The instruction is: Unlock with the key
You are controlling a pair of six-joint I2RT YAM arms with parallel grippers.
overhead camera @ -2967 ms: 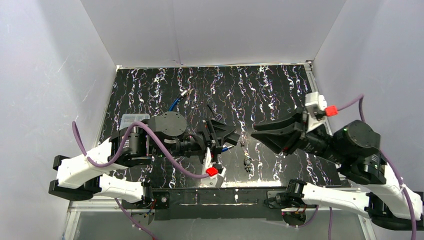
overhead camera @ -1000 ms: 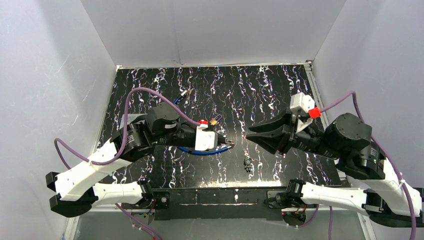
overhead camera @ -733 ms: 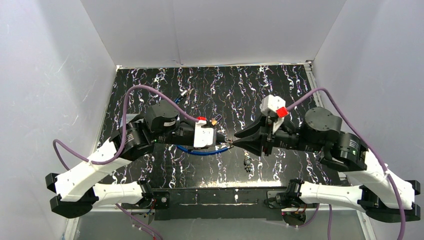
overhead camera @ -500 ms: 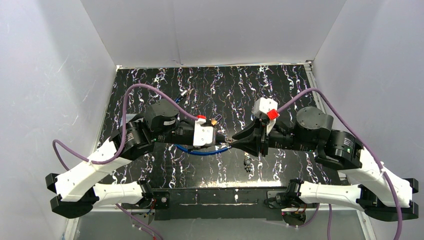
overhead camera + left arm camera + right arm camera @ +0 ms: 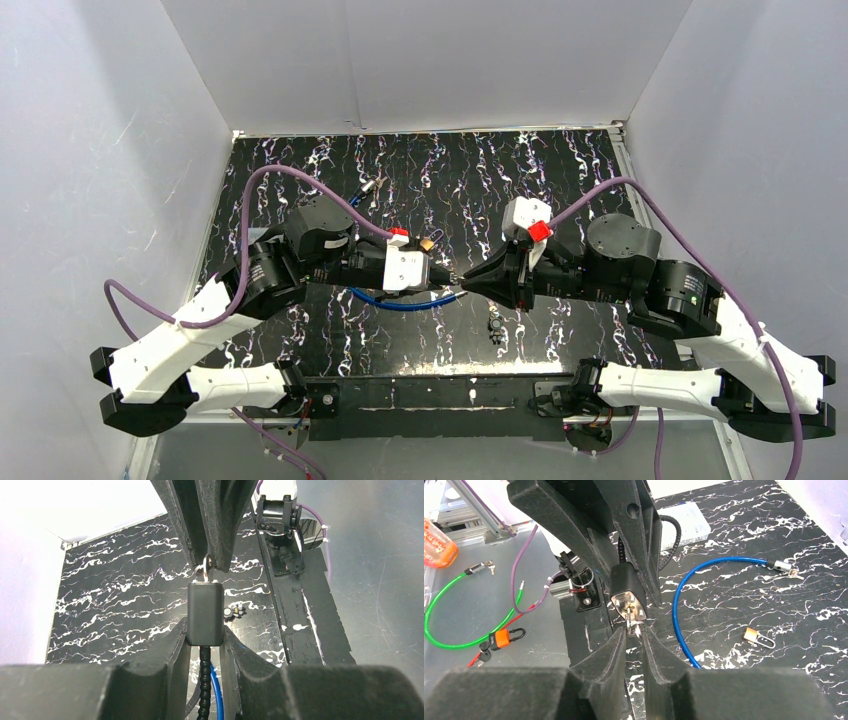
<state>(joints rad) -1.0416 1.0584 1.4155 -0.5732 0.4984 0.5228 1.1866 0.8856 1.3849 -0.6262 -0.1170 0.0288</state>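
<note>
My left gripper (image 5: 205, 631) is shut on a black lock body (image 5: 205, 612) and holds it above the table, its black ribbed cable (image 5: 204, 680) hanging below. A silver key (image 5: 205, 570) sticks out of the lock's face. My right gripper (image 5: 634, 632) is closing on that key (image 5: 634, 625), facing the lock (image 5: 626, 592) head-on. In the top view the two grippers meet tip to tip at mid-table, left gripper (image 5: 440, 278) and right gripper (image 5: 466, 281).
A blue cable (image 5: 400, 303) loops on the table under the lock. A small brass padlock (image 5: 756, 637) lies past it. A small dark keyed object (image 5: 495, 325) lies near the front edge. A green cable lock (image 5: 444, 625) and an orange padlock (image 5: 504, 637) lie off the table.
The left gripper turned and lowered the lock. The right arm swung left to the lock and its fingers began to close on the key. In the last half second almost nothing moved.
</note>
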